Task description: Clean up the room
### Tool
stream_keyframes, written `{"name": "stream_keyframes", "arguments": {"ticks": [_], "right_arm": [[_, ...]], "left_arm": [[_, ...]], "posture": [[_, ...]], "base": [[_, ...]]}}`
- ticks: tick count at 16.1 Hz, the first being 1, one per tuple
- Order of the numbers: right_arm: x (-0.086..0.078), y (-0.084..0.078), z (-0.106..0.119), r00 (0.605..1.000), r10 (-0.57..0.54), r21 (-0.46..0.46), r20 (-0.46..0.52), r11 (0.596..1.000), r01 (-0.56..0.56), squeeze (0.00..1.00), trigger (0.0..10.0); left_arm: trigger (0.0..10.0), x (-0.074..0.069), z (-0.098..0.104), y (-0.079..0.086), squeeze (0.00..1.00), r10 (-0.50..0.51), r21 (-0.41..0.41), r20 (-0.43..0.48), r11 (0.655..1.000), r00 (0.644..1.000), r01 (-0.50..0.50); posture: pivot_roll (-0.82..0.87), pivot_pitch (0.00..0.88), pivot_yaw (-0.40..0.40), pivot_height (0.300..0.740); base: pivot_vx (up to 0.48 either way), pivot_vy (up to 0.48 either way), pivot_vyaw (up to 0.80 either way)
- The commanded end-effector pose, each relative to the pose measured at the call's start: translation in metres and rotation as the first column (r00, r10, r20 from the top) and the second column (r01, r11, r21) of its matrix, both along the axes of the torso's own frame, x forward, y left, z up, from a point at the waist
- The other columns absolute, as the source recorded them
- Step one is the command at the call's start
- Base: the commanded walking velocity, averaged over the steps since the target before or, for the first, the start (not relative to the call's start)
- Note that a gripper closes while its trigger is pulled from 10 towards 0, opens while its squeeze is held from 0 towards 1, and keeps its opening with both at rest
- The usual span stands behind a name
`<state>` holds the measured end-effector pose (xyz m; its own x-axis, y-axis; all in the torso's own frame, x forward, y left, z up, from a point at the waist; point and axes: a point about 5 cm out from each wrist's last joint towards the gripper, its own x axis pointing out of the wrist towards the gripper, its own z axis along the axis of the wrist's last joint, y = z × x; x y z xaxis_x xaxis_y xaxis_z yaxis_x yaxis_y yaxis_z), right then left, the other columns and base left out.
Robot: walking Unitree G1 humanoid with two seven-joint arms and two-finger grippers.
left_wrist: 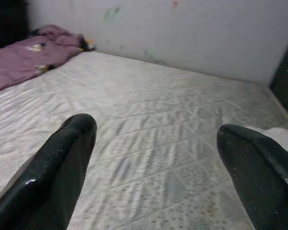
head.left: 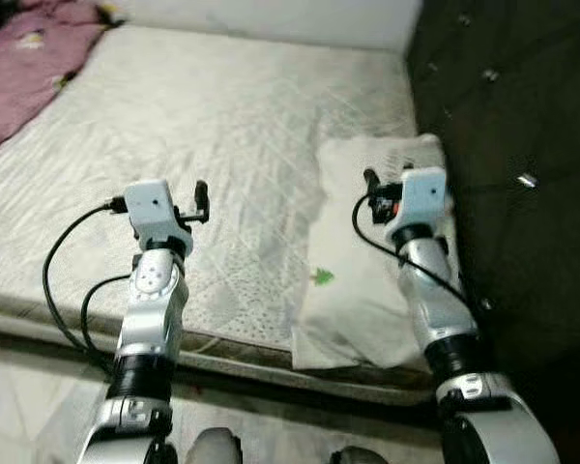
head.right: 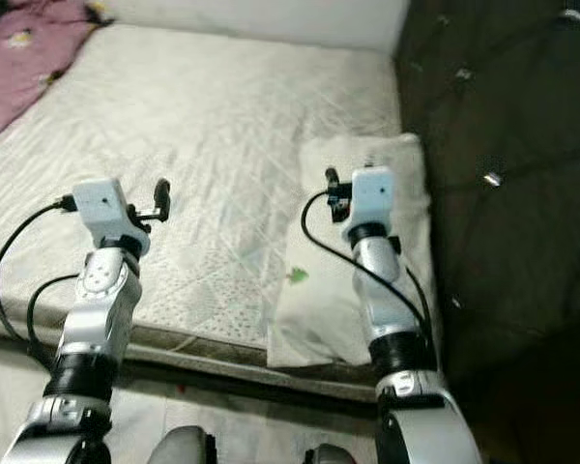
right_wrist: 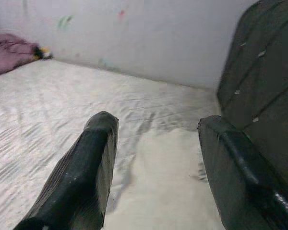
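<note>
Left gripper (left_wrist: 156,158): its two black fingers (left_wrist: 53,177) are being held spread wide apart, with nothing between them; it is hovering above the bare quilted mattress (head.left: 203,126), and nothing is being touched.

Right gripper (right_wrist: 156,163): its fingers (right_wrist: 81,177) are likewise being held spread, with nothing gripped; it is being held over the white pillow (head.left: 367,290), and the fabric is not being touched.

Arms: both silver arms are being held out forward over the near edge of the bed, the left one (head.left: 150,309) over the mattress, the right one (head.left: 435,300) over the pillow.

Pillow: it is lying at the bed's right side, just beside the dark tufted headboard (head.left: 512,145), its near end reaching the mattress edge; a small green mark is being shown on its cover.

Blanket: a crumpled purple blanket (head.left: 29,58) is lying at the far left corner of the mattress, well apart from both grippers.

Wall: a pale wall (left_wrist: 182,33) is standing behind the far side of the bed.
</note>
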<state>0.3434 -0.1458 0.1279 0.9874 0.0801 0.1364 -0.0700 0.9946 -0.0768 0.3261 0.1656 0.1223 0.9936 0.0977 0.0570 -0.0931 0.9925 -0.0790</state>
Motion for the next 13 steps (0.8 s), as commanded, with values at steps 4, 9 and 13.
{"name": "stream_keyframes", "arguments": {"ticks": [4, 9, 13], "right_arm": [[-0.014, -0.001, -0.006, 1.000, -0.002, 0.024, -0.020, 1.000, 0.003, 0.00, 10.0], [-0.026, 0.000, -0.013, 0.999, -0.001, -0.019, -0.046, 1.000, 0.000, 0.00, 10.0], [-0.031, -0.001, -0.019, 0.997, -0.003, -0.016, -0.077, 1.000, 0.001, 0.00, 10.0]], "left_arm": [[10.0, -0.018, -0.004, -0.004, 0.00, -0.048, 0.002, -0.001, 0.999, 0.999, 0.048], [10.0, -0.031, -0.015, -0.007, 0.00, -0.039, 0.018, -0.048, 0.999, 0.998, 0.040], [10.0, -0.031, -0.014, -0.011, 0.00, -0.046, 0.007, -0.053, 0.999, 0.998, 0.046]], "posture": [[0.06, 0.000, -0.024, 0.740], [0.06, 0.000, -0.044, 0.740], [0.04, 0.000, -0.041, 0.740]], "base": [[0.000, 0.000, 0.00], [0.000, 0.000, 0.00], [0.000, 0.000, 0.00]]}}
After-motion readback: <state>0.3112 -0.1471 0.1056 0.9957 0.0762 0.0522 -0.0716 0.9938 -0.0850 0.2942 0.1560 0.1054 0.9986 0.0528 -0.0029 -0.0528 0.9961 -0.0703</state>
